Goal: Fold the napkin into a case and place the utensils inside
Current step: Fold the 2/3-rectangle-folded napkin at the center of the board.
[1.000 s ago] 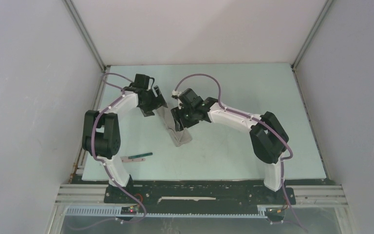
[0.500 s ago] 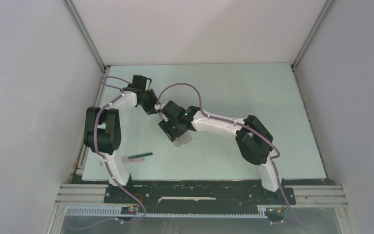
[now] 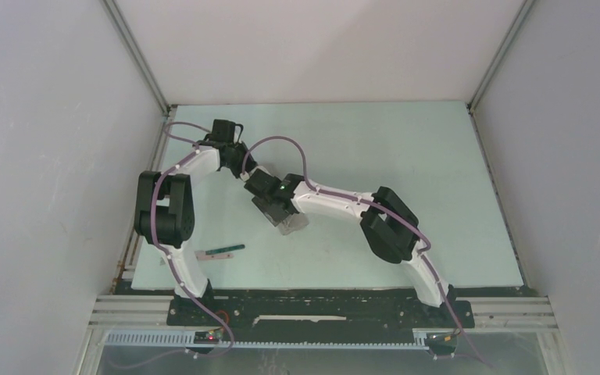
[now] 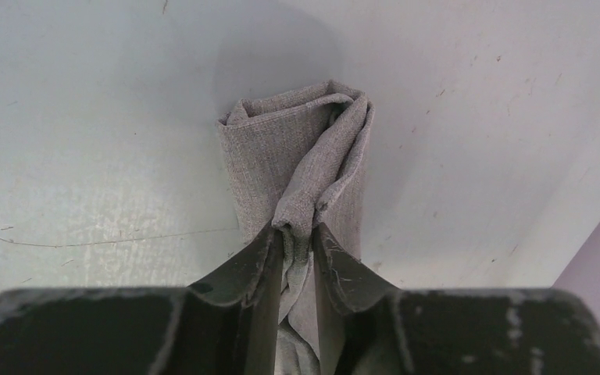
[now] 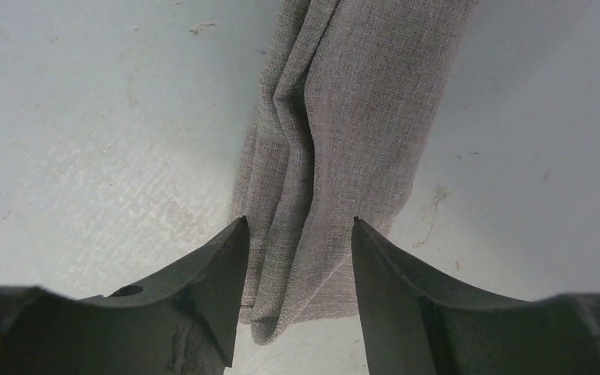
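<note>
Left gripper closed on napkin; right gripper straddles

- Top view: the napkin is mostly covered, just parts of both ends peek out.
- Left wrist view: its near end vanishes between the left hand fingers.
- Right wrist view: its far end is cropped at the top.
- The green-handled utensil is too tiny to tell which kind.

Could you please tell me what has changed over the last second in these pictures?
The right gripper swung left and now sits over the napkin, its jaws open on either side of the cloth. The left gripper closed and now pinches a fold of the napkin. The green-handled utensil stayed where it lay, and the napkin's near end hardly shifted.
</note>
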You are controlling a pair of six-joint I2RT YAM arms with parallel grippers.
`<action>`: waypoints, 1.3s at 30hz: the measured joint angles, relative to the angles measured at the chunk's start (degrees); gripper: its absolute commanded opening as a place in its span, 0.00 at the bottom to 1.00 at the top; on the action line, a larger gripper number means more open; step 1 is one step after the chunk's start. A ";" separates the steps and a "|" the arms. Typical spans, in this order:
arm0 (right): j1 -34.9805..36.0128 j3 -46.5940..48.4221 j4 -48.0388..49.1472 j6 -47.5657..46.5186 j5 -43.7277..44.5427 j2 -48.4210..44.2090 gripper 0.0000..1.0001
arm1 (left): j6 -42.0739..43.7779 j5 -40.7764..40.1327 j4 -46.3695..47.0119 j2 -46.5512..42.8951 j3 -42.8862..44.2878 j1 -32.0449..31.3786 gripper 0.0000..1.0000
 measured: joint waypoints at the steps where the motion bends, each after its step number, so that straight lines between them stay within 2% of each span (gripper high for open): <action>1: 0.04 0.04 -0.11 0.02 0.20 0.17 0.60 | -0.02 0.11 0.00 0.00 0.00 0.00 0.23; 17: 0.72 1.01 -1.03 1.44 0.31 1.53 0.64 | -0.44 1.64 0.00 0.00 0.07 0.22 0.19; 30: 1.77 1.64 -1.60 2.14 4.09 2.14 0.61 | -0.85 2.78 -0.07 0.33 0.48 0.26 0.11; 33: 2.14 2.12 -1.64 2.12 5.14 2.54 0.55 | -0.90 3.06 -0.07 0.44 1.16 0.35 0.09; 39: 2.27 2.73 -2.03 2.19 6.82 2.91 0.36 | -1.03 3.91 -0.02 0.48 1.57 0.42 0.05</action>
